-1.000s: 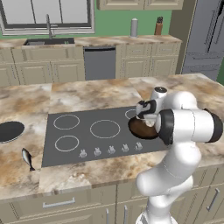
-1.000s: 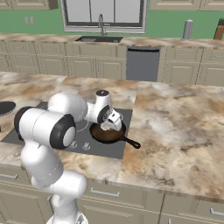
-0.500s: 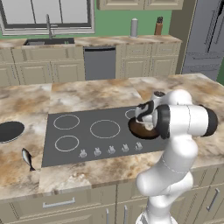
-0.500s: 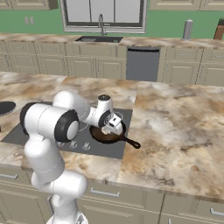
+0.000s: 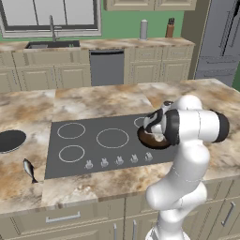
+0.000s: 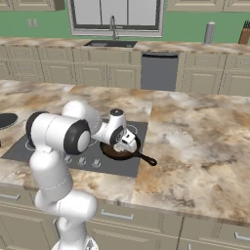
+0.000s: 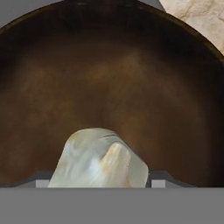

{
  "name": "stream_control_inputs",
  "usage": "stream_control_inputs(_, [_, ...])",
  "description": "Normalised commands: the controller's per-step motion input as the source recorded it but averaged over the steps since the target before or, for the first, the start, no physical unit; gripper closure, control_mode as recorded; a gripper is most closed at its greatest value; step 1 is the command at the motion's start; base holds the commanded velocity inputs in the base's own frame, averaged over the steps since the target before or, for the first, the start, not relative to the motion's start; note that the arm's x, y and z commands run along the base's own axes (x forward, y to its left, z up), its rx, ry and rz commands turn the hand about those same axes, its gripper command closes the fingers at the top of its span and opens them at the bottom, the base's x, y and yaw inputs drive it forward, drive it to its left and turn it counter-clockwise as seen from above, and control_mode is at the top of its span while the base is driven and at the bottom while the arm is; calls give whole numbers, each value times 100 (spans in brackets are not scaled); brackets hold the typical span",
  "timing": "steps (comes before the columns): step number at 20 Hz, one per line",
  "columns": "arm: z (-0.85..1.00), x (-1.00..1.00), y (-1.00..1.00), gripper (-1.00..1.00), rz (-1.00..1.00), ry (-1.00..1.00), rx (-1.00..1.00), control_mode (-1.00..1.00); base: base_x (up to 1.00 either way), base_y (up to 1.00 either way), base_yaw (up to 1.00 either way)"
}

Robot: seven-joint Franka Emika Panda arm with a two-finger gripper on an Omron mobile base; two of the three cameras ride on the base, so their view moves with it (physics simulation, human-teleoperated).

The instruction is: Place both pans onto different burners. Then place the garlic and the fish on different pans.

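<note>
**Garlic held low over the brown pan at the cooktop's right end**

The gripper (image 6: 128, 145) hangs just above the brown pan (image 6: 115, 151), clamped on a pale, lumpy garlic bulb (image 7: 98, 160) with a tan streak. In the hand view the pan's dark rim arcs across the top and sides, well away from the bulb, with bare brown floor ahead of it and a corner of marble counter (image 7: 197, 17) beyond the rim. The pan sits on the dark cooktop (image 5: 61, 157); its thin handle (image 6: 146, 158) points away toward open counter.

Since half a second ago the forearm has shifted only slightly and the hand stays at about the same height over the pan.

Far off on the gripper's other side, past the ring burners (image 5: 112, 138), lie the small silver fish (image 5: 30, 169) and the flat black pan (image 5: 10, 140), both on the counter.
</note>
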Motion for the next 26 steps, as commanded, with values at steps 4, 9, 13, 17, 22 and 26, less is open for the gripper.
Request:
stream_control_inputs(4, [-11,8,0,100,0,0,0,-100,0,0,0])
stream_control_inputs(9, [-11,8,1,100,0,0,0,-100,0,0,0])
stream_control_inputs(13, [-1,0,2,-100,0,0,0,-100,0,0,0])
stream_control_inputs(17, [0,0,0,-100,0,0,0,-100,0,0,0])
stream_control_inputs(22, [1,0,0,-100,0,0,0,-100,0,0,0])
stream_control_inputs(26, [27,0,0,-100,0,0,0,-100,0,0,0])
